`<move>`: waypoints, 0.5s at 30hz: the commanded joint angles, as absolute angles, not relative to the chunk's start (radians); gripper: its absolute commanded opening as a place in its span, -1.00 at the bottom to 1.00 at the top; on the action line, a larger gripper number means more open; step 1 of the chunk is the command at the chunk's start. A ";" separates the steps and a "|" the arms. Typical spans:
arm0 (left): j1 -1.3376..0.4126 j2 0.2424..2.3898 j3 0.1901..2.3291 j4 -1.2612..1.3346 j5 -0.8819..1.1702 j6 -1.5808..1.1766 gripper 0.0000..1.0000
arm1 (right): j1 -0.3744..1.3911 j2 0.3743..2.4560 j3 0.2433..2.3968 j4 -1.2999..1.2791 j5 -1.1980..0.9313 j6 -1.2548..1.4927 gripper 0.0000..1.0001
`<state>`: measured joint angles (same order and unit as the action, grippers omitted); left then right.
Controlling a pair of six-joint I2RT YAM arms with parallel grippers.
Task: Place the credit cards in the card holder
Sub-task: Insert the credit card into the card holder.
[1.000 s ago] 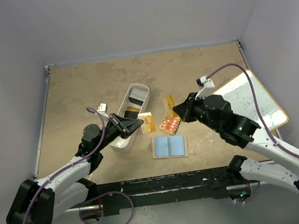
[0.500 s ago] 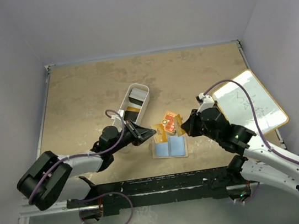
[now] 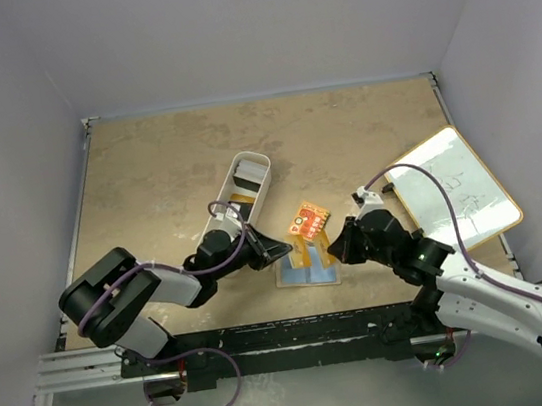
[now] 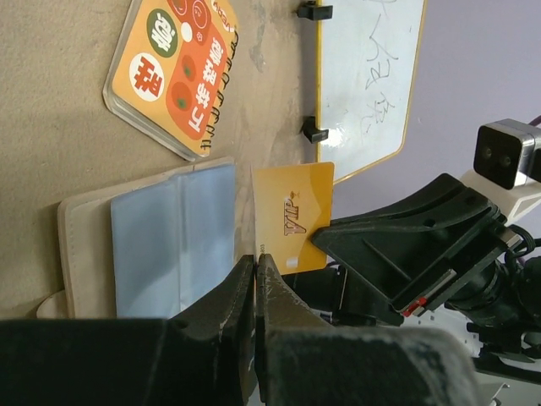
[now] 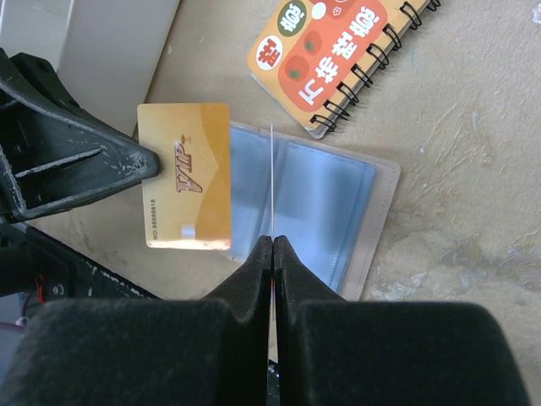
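The left gripper (image 4: 255, 258) is clamped tight on 1 gold card, the left card (image 5: 186, 173). The right gripper (image 5: 272, 241) is clamped on another, the right card (image 4: 292, 216). Each pinches only 1 edge, probably so the rest of the card stays free to lead into a pocket. Both cards hang upright, side by side, over the card holder (image 3: 308, 272). It lies open at lower centre of the top view, blue pockets facing up to receive them. The notebook (image 3: 308, 221) lies just above it in frame, and the bin (image 3: 270, 178) sits at upper left. Neither card looks slotted yet.
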<state>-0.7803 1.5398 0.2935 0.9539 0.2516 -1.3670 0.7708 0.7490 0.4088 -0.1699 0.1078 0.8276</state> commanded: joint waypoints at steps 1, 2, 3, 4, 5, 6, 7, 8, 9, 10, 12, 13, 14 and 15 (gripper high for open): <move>-0.804 1.558 0.353 0.936 0.230 -1.295 -1.00 | 0.765 0.757 0.399 -0.121 0.093 0.836 -1.00; -0.808 1.558 0.361 0.911 0.222 -1.278 -1.00 | 0.765 0.760 0.394 -0.124 0.096 0.836 -1.00; -0.811 1.559 0.367 0.885 0.215 -1.265 -1.00 | 0.765 0.761 0.390 -0.124 0.098 0.837 -1.00; -0.814 1.559 0.371 0.867 0.210 -1.255 -1.00 | 0.766 0.764 0.386 -0.124 0.099 0.838 -1.00; -0.817 1.560 0.375 0.853 0.206 -1.248 -1.00 | 0.766 0.766 0.386 -0.126 0.100 0.838 -1.00; -0.819 1.559 0.379 0.837 0.203 -1.242 -1.00 | 0.766 0.769 0.385 -0.129 0.100 0.835 -1.00; -0.820 1.557 0.383 0.819 0.199 -1.236 -1.00 | 0.766 0.771 0.385 -0.130 0.100 0.836 -1.00; -0.823 1.551 0.387 0.799 0.191 -1.227 -1.00 | 0.765 0.772 0.384 -0.127 0.098 0.836 -1.00; -0.826 1.543 0.391 0.772 0.181 -1.216 -1.00 | 0.766 0.771 0.382 -0.121 0.094 0.836 -1.00; -0.829 1.532 0.399 0.743 0.167 -1.203 -1.00 | 0.766 0.772 0.382 -0.113 0.090 0.837 -1.00; -0.835 1.504 0.417 0.658 0.137 -1.166 -1.00 | 0.766 0.776 0.383 -0.109 0.086 0.835 -1.00; -0.838 1.489 0.427 0.631 0.123 -1.153 -1.00 | 0.765 0.778 0.383 -0.105 0.085 0.835 -1.00; -0.842 1.476 0.437 0.605 0.115 -1.142 -1.00 | 0.766 0.780 0.385 -0.104 0.084 0.833 -1.00; -0.845 1.465 0.447 0.588 0.109 -1.135 -1.00 | 0.766 0.781 0.384 -0.104 0.084 0.833 -1.00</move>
<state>-0.8284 1.5280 0.3927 0.7048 0.1646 -1.2152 0.7708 0.7738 0.3840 -0.1513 0.0891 0.8276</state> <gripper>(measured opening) 0.002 0.005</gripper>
